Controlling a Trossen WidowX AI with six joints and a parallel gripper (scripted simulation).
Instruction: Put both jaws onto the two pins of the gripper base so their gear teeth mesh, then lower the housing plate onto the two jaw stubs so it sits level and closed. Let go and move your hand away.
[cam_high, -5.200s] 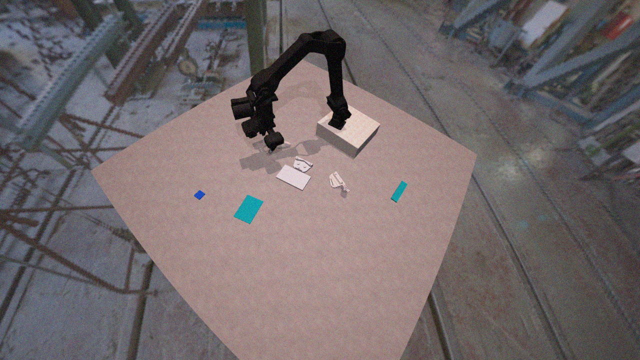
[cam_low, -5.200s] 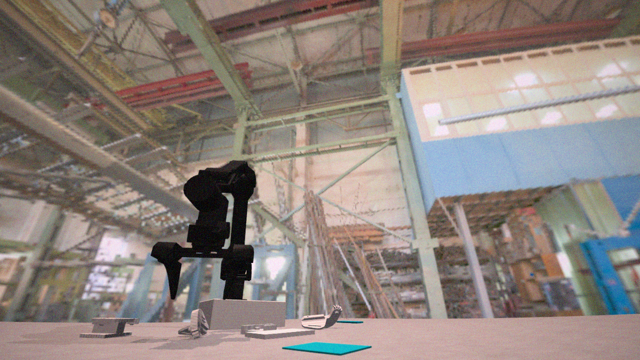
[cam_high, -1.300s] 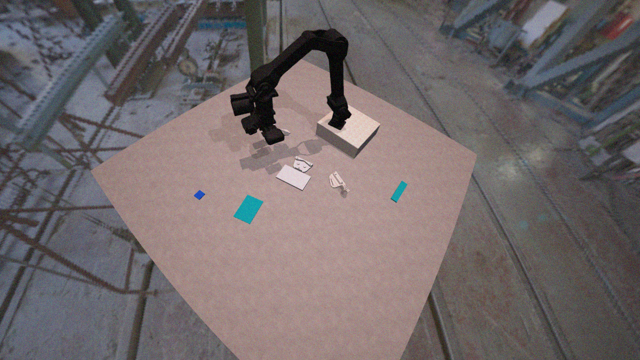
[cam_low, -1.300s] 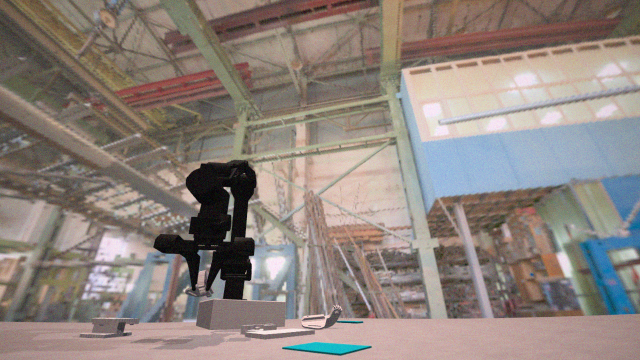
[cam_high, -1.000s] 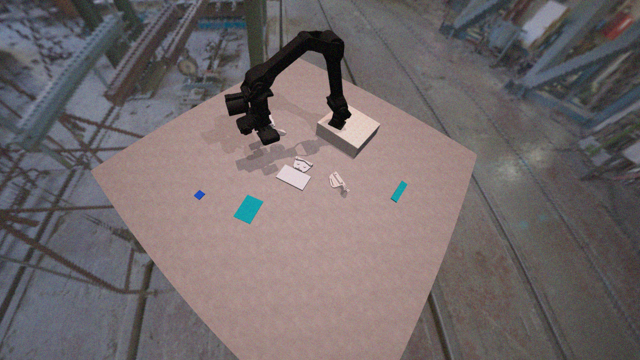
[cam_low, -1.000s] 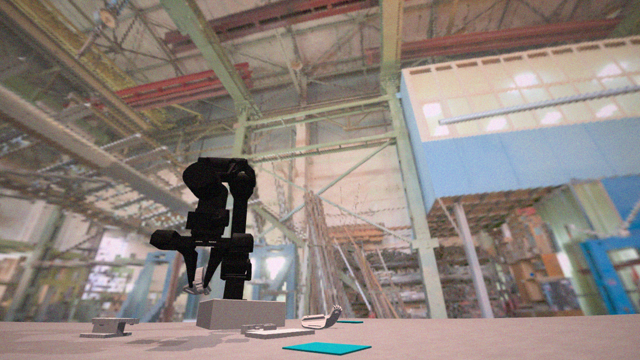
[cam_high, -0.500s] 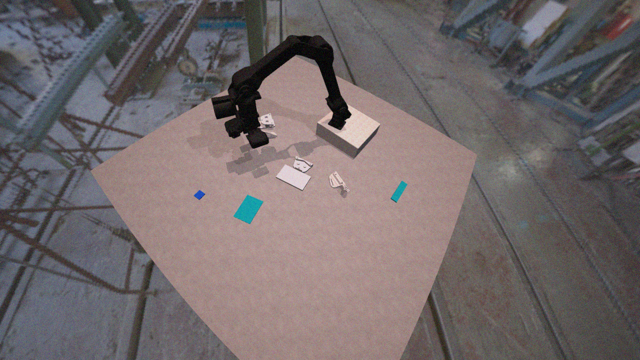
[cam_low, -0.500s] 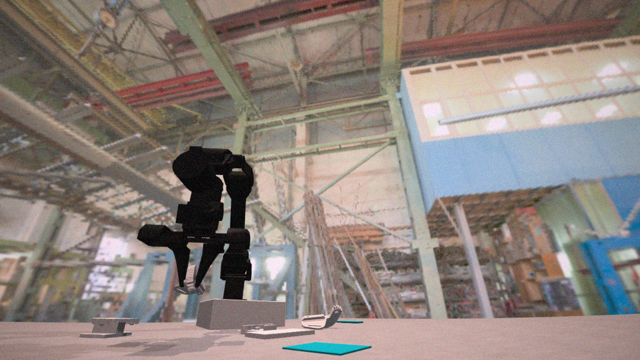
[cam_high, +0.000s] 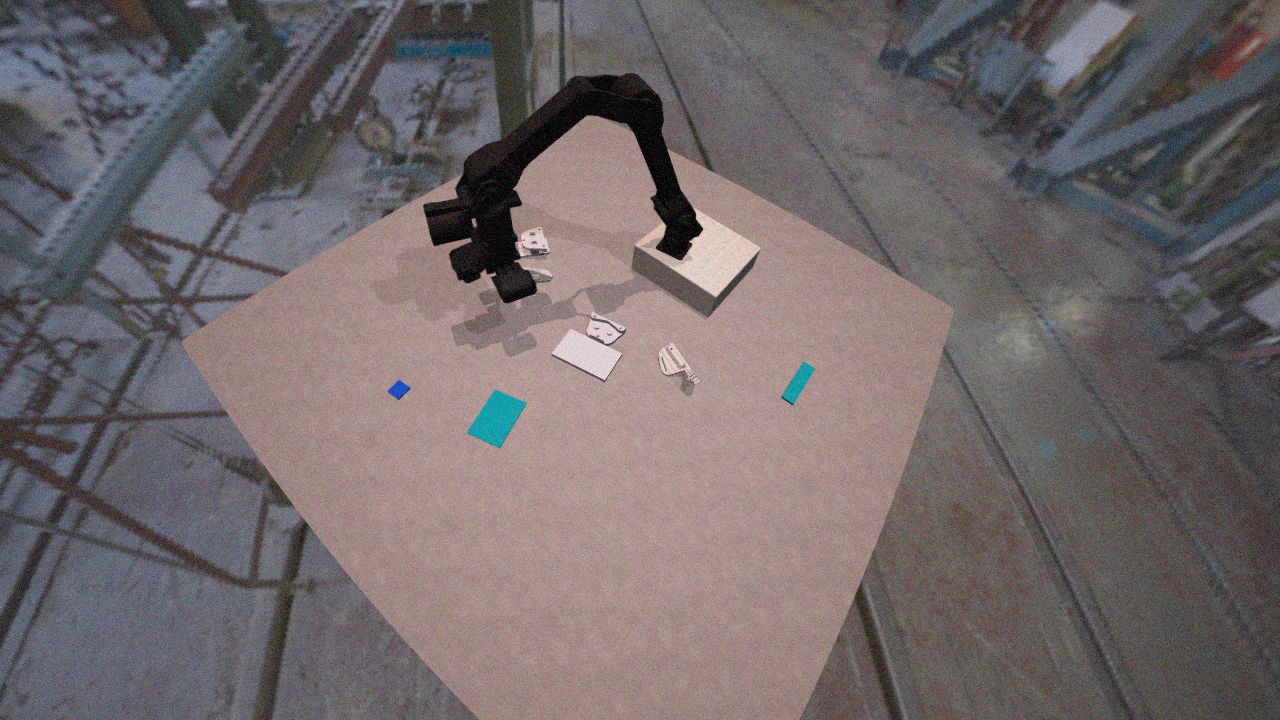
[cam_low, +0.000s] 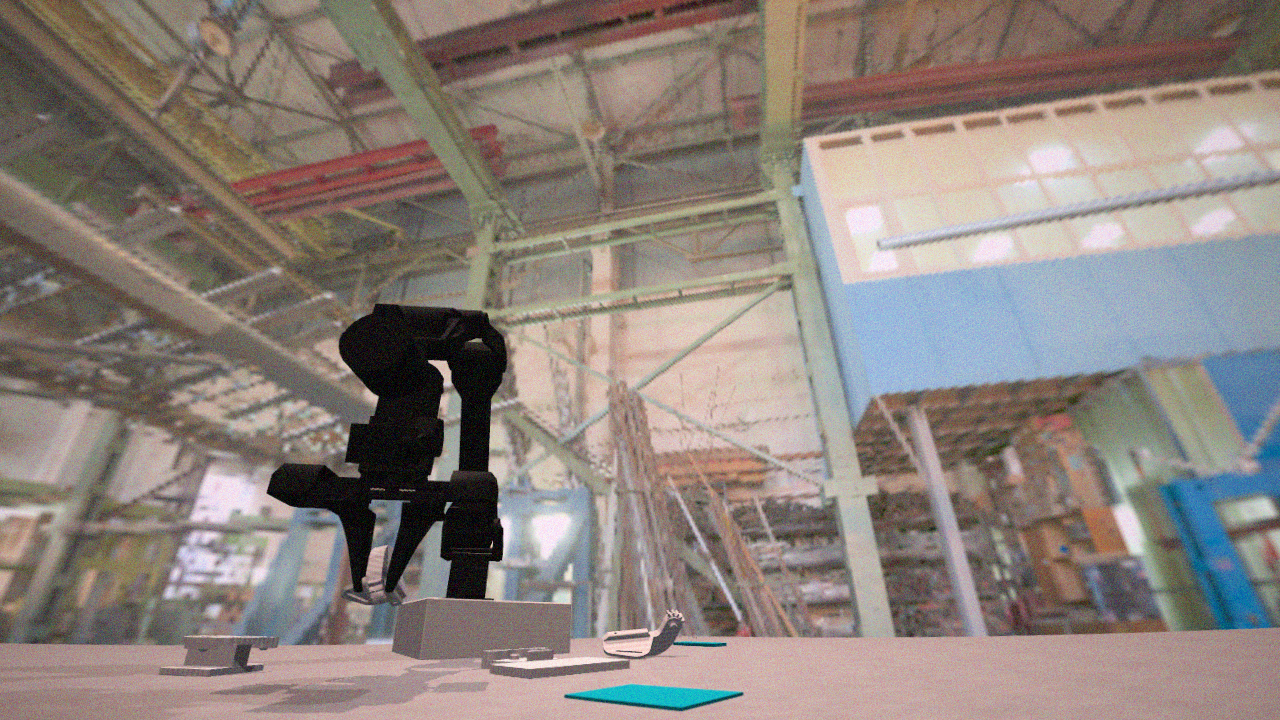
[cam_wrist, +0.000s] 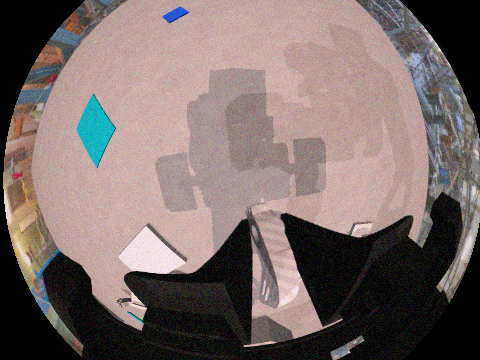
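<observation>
My gripper (cam_low: 375, 583) (cam_wrist: 264, 223) is shut on one pale toothed jaw (cam_low: 378, 565) (cam_wrist: 280, 257), held tilted above the table; the arm hides most of it in the top view. The other jaw (cam_high: 671, 360) (cam_low: 629, 641) lies loose on the table, its toothed end raised. A low pale part with small bumps, apparently the gripper base (cam_high: 604, 331) (cam_low: 512, 656), lies against a flat white slab (cam_high: 586, 356) (cam_low: 559, 667) (cam_wrist: 151, 250). A pale plate with holes, apparently the housing plate (cam_high: 534, 239) (cam_low: 223, 641), sits on a small stand behind the gripper in the top view.
The arm's foot stands on a pale box (cam_high: 711, 255) (cam_low: 483, 629). A large teal rectangle (cam_high: 496, 418) (cam_low: 653, 695) (cam_wrist: 96, 130), a narrow teal strip (cam_high: 798, 383) (cam_low: 702, 642) and a small blue patch (cam_high: 399, 389) (cam_wrist: 175, 14) lie flat on the table.
</observation>
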